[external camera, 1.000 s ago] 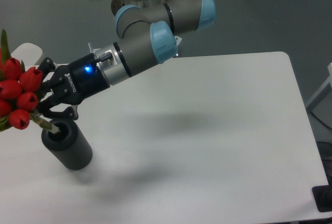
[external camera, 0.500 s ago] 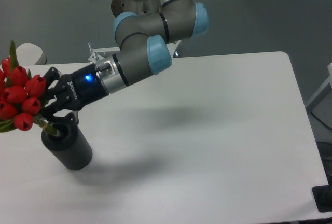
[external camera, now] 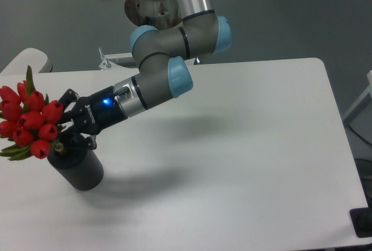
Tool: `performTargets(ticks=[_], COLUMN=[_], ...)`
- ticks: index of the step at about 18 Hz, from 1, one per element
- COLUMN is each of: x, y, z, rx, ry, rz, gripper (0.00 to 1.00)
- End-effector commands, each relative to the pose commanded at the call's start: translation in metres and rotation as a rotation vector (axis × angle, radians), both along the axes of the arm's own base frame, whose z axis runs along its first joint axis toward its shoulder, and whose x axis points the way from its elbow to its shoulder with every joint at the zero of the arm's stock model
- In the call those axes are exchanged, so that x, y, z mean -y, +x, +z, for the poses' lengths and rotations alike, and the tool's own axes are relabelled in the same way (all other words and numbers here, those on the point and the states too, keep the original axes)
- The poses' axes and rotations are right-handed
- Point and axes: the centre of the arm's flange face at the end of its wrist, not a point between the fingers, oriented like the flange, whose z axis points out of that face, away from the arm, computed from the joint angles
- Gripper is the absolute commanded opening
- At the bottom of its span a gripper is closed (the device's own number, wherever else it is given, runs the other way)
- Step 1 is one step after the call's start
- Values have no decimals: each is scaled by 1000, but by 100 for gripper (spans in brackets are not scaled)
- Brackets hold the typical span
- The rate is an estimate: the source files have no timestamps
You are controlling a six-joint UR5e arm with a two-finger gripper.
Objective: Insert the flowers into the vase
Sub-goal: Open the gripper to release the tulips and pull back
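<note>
A white counter (external camera: 244, 146) with rounded corners fills most of the view, and grey floor shows beyond its far edge. The UR5e arm (external camera: 168, 59), grey with pale blue joint caps, reaches down from the top of the picture and stretches to the left across the counter, a blue light glowing on its wrist section. Its shadow lies soft on the counter surface beneath it.

Near the left front of the counter stands the vase (external camera: 78, 167), a dark grey matte cylinder that leans slightly to the left as seen here, with its mouth at the upper left end. The black claw (external camera: 68, 133) sits right over that mouth, its fingers closed around the stems of the flowers (external camera: 29, 124) just above the rim.

The flowers are a tight bunch of red tulip buds with narrow green leaves, tilted out to the left of the vase, the buds hanging past its left side. The stem ends meet the vase mouth, but the claw hides how far down they go.
</note>
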Motion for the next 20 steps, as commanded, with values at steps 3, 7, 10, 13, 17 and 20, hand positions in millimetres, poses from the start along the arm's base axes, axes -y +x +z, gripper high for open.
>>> performTargets(ticks=[3,7,10,13,17,20], x=[2,4,5,6,8,10], y=[0,-1,0,0,-1,-2], z=[-4,-8,-10,-12,-21,-24], rx=[0,0,2,-18,-105,-125], ry=[-2,-3,-5,-17,-64,-71], rz=[0,3,2,5,10,9], gripper=[44,73,97,100,100,100])
